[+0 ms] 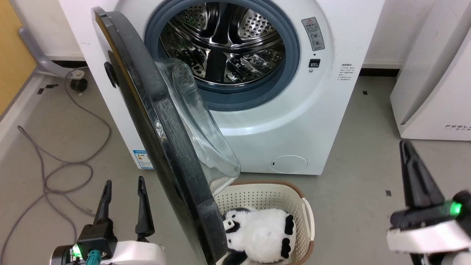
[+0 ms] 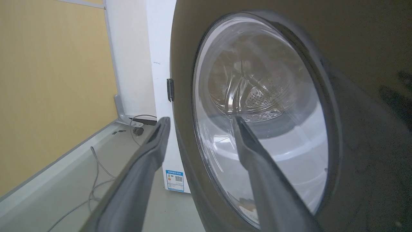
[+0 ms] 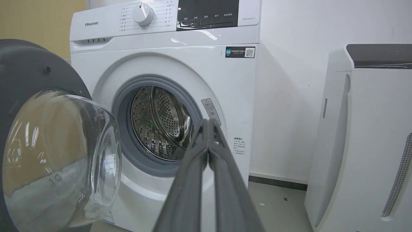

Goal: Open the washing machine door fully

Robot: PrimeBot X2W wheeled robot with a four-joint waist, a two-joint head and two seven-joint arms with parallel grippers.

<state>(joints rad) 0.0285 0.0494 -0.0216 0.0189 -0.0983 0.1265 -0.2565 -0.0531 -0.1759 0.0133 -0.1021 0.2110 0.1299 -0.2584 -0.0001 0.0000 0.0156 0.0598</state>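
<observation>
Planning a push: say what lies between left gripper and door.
Bare floor, seen in the head view, separates the left gripper from the door.

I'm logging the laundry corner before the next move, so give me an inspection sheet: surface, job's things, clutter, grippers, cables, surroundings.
Surface: grey floor, a few small dark marks.
Job's things: washing machine door swung well out, edge-on in the head view, glass bowl facing right; washing machine with its drum exposed.
Clutter: laundry basket on the floor under the door, panda plush inside.
Grippers: left gripper open, beside the door's outer face, holding nothing; right gripper shut, empty, away from the door.
Cables: grey cable looped on the floor left of the machine.
Surroundings: yellow wall at left; white appliance at right.
</observation>
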